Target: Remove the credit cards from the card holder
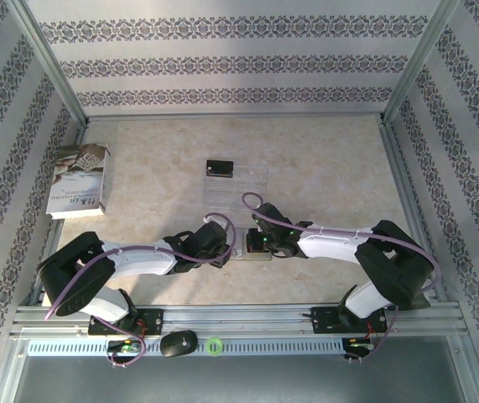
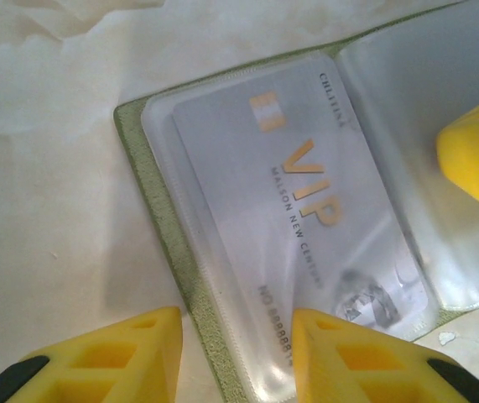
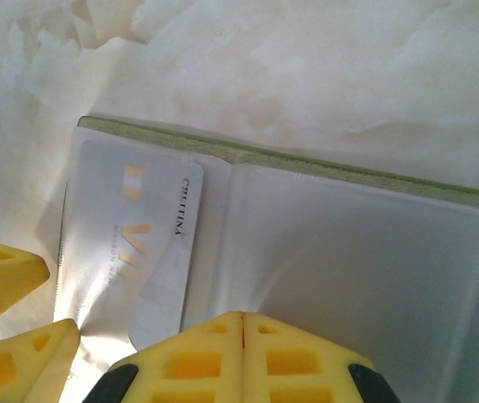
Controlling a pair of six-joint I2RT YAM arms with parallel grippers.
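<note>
At lower centre of the overhead frame the card holder [image 2: 170, 235] lies open on the bench [image 1: 331, 168], black card [image 1: 220, 170] already out at upper centre, silvery card [image 2: 306, 193] in its clear pocket; right tool [image 3: 243, 336] closed, tip on the empty pocket, left tool [image 2: 235, 336] apart astride the holder's edge; next, probably pinch the silvery card and slide it free.

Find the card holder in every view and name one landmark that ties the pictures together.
Top external: card holder just below picture centre, small and flat.
Left wrist: card holder lies open across centre and right, green edge at left.
Right wrist: card holder lies open across the lower part, green edge along the top.
Shared landmark: silvery VIP card in its clear pocket, central in left wrist, lower left in right wrist.
</note>
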